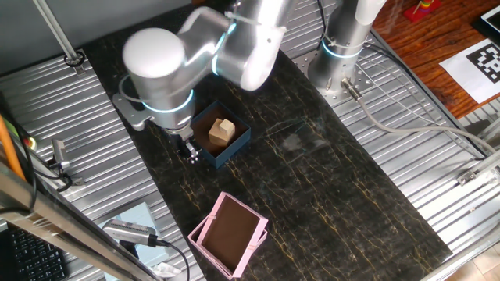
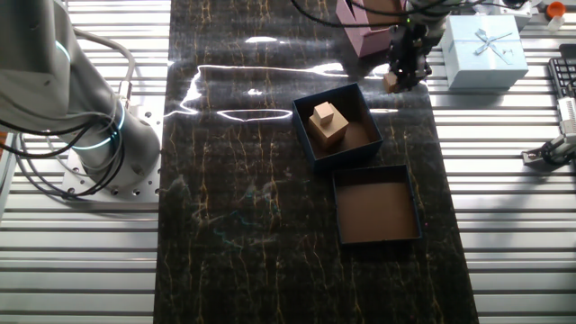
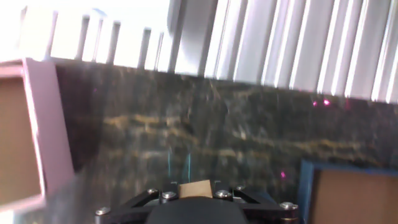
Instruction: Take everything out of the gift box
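Observation:
The navy gift box (image 2: 362, 106) stands mid-table with a brown inside; it also shows in both fixed views (image 1: 238, 140). In it a small tan cube (image 2: 324, 112) rests on a larger wooden chunk (image 2: 331, 132). My gripper (image 2: 393, 79) is outside the box, just beyond its corner toward the pink box, low over the table. It is shut on a second small wooden cube (image 3: 194, 188), which shows between the jaws in the hand view. One fixed view shows the gripper (image 1: 189, 151) beside the box's left wall.
The shallow navy lid (image 2: 375, 239) lies open side up next to the gift box. An open pink box (image 1: 205, 234) sits near the gripper, at the left of the hand view (image 3: 46, 118). A pale blue ribboned box (image 2: 486, 49) stands off the dark mat.

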Robot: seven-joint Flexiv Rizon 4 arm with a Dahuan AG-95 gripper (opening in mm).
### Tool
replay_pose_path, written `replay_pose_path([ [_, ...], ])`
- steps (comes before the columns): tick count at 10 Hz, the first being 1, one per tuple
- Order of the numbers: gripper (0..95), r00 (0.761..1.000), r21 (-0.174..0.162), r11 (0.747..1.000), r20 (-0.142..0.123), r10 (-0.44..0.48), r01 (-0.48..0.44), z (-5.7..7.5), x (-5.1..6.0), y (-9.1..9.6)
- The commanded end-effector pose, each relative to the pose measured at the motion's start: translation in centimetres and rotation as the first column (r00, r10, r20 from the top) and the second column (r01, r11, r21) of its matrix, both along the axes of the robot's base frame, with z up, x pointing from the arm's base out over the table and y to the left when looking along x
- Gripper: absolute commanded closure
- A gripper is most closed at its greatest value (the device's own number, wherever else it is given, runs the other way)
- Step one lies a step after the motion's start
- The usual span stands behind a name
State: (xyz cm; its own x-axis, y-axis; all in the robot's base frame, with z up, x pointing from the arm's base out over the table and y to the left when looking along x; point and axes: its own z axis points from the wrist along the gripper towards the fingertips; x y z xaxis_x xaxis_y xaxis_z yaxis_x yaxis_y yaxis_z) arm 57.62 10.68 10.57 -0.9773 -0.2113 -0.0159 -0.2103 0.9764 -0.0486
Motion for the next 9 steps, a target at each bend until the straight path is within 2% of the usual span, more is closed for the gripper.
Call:
replay_pose_path([
  [1,95.0,1.000,0.007,1.000,0.018,0.004,-0.005,-0.57,0.78,0.32],
  [2,95.0,1.000,0.007,1.000,0.019,0.011,-0.011,-0.66,0.99,0.47],
  [3,76.0,1.000,0.008,1.000,0.021,0.023,-0.023,-0.70,1.07,0.52],
  [5,76.0,0.999,0.007,0.999,0.021,0.034,-0.034,-0.75,1.07,0.52],
  [6,57.0,0.999,0.004,0.999,0.019,0.043,-0.043,-0.82,1.05,0.50],
  [8,57.0,0.998,0.003,0.998,0.017,0.060,-0.060,-0.94,0.99,0.46],
  [9,57.0,0.998,-0.002,0.998,0.001,0.065,-0.065,-1.00,0.78,0.29],
])
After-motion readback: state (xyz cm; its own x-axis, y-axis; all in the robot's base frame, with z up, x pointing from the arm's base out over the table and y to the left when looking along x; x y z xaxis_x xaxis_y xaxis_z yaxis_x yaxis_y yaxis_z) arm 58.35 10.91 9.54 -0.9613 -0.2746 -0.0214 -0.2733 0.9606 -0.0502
